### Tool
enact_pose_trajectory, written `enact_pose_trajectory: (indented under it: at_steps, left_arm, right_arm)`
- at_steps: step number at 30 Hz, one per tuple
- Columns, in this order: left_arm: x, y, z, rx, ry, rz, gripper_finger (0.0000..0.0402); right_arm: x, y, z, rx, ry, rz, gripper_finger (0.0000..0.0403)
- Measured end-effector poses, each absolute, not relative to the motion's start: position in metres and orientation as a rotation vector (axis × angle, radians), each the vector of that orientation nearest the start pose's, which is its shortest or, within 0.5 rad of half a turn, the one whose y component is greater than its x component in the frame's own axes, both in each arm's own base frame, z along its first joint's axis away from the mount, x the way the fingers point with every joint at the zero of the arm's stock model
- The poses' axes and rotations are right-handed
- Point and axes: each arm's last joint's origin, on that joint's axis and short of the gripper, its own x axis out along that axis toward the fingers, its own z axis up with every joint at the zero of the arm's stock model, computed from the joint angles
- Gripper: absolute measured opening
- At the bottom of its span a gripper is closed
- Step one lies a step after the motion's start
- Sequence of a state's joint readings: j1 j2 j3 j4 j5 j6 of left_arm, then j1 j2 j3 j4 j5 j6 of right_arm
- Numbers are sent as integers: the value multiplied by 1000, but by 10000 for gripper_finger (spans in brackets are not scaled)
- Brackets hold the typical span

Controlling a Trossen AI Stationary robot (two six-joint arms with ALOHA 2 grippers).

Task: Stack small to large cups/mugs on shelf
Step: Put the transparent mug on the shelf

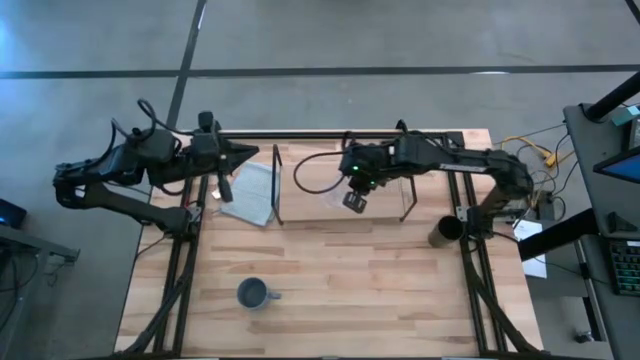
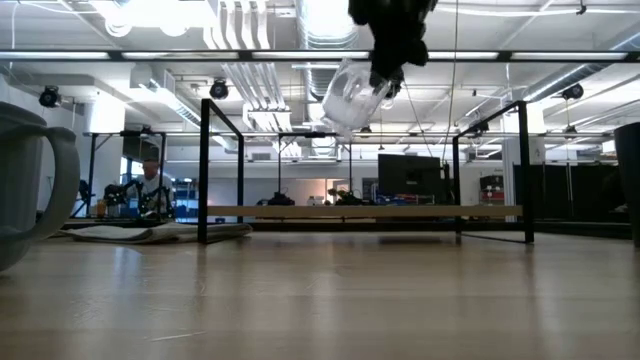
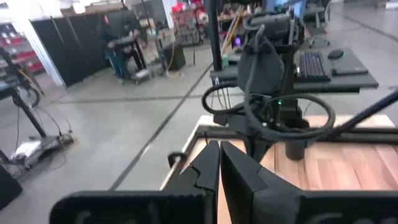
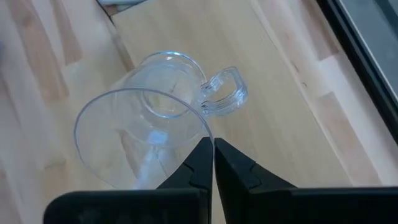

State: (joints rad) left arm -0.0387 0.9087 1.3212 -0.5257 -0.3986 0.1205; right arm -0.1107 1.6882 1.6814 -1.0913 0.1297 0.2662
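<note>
- Right gripper [image 1: 355, 197] hangs in the air above the shelf [image 1: 340, 208], its fingers pinched together on the rim of the small clear cup [image 4: 149, 130].
- Clear cup is off every surface and tilted, mouth toward the wrist camera, base and small handle pointing down at the light-wood board; the low view shows it [image 2: 352, 100] well above the shelf board [image 2: 365, 211], between the black wire end frames.
- Blue-grey mug [image 1: 252, 293] stands upright on the table [image 1: 350, 290] near the front edge, left of centre, handle pointing right, well apart from the shelf; in the low view it fills the left edge [image 2: 30, 180].
- Dark cylindrical cup [image 1: 444, 232] stands upright on the table just beyond the shelf's right end frame, beside the right arm's base.
- Left gripper [image 1: 225, 185] waits at the table's back-left corner, over the edge of the grey folded cloth [image 1: 250, 193]; its fingers [image 3: 239, 171] are closed together with nothing between them.
- Cloth lies flat just left of the shelf's left frame.
</note>
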Motion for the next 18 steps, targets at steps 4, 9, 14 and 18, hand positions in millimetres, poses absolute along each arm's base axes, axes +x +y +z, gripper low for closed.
enact_pose_trajectory:
  at_steps: [4,9,14,18]
  left_arm:
    - [159,5,446,69,192,359,1]
    - [167,5,434,31,289,368,1]
    - [177,5,425,35,349,372,1]
    - [185,4,422,40,372,373,1]
  right_arm:
    - [350,-48,325,216,1075,-362,8]
    - [363,-50,315,205,1060,-344,8]
    - [370,-50,305,201,1077,-318,8]
    - [375,-52,298,199,1099,-320,8]
